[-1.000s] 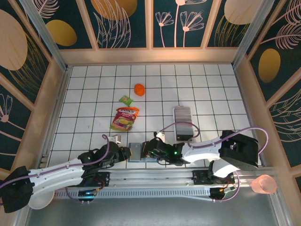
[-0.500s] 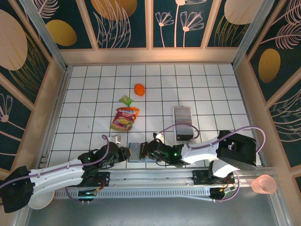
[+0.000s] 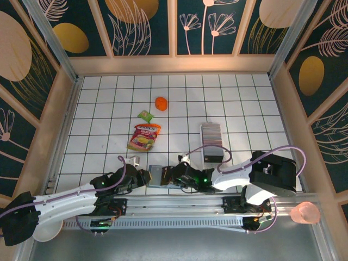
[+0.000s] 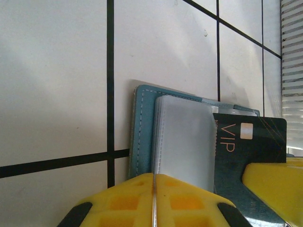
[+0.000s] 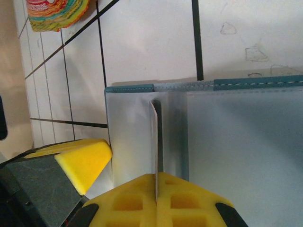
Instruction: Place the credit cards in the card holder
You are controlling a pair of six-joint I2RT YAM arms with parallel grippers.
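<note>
The teal card holder lies open near the front edge, between both grippers. In the left wrist view its teal cover and a grey-blue inner leaf show; my left gripper is shut on that leaf's near edge. A dark credit card marked VIP lies over the holder's right side. In the right wrist view my right gripper is shut on this card, seen edge-on and standing on the holder's inside. The other credit cards sit packed in the white tray.
A red-yellow snack pouch, a small green packet and an orange piece lie farther back. The left gripper's yellow finger is close beside the right one.
My right gripper has barely moved with the card, still over the open holder. The left gripper has stayed on the holder's leaf.
</note>
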